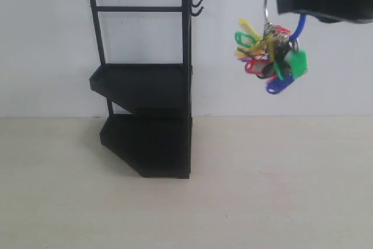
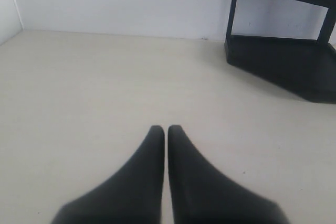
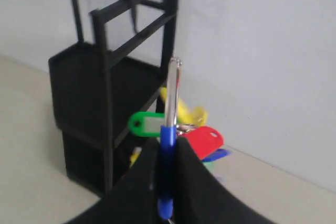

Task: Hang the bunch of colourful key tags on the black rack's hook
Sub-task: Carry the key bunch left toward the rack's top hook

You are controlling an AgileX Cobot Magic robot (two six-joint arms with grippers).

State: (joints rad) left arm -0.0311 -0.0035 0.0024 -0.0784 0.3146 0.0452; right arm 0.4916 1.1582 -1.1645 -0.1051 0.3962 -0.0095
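Observation:
The colourful key tag bunch [image 1: 271,56] hangs in the air at the upper right of the exterior view, its silver ring and blue loop pinched by my right gripper [image 1: 285,1]. In the right wrist view the blue loop [image 3: 167,145] sits between the black fingers of my right gripper [image 3: 167,148], with green, red and yellow tags beyond. The black rack [image 1: 145,121] stands left of centre against the wall; its two small hooks [image 1: 197,6] jut from the top right post, well left of the bunch. My left gripper [image 2: 166,129] is shut, empty, low over the table.
A white wall runs behind the rack. The pale table [image 1: 280,190] stretches in front and to the right of the rack. The rack's lower tier [image 2: 294,72] shows at the far right of the left wrist view.

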